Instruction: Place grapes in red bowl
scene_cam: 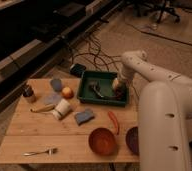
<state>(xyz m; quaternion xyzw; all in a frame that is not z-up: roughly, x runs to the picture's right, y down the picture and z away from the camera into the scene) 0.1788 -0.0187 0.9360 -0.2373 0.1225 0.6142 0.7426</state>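
Note:
The grapes (120, 93) show as a small dark red lump at the right end of the green tray (89, 95), partly hidden by my gripper. My gripper (118, 89) reaches down into that end of the tray, right at the grapes. The red bowl (103, 141) is a glossy orange-red bowl near the table's front edge, well in front of the tray and the gripper.
A darker maroon bowl (134, 140) sits right of the red bowl. A chilli pepper (114, 121), blue sponge (84, 116), white cup (62, 108), apple (67, 92), small jar (29, 93) and fork (39, 151) lie on the wooden table (29, 132). Cables cover the floor behind.

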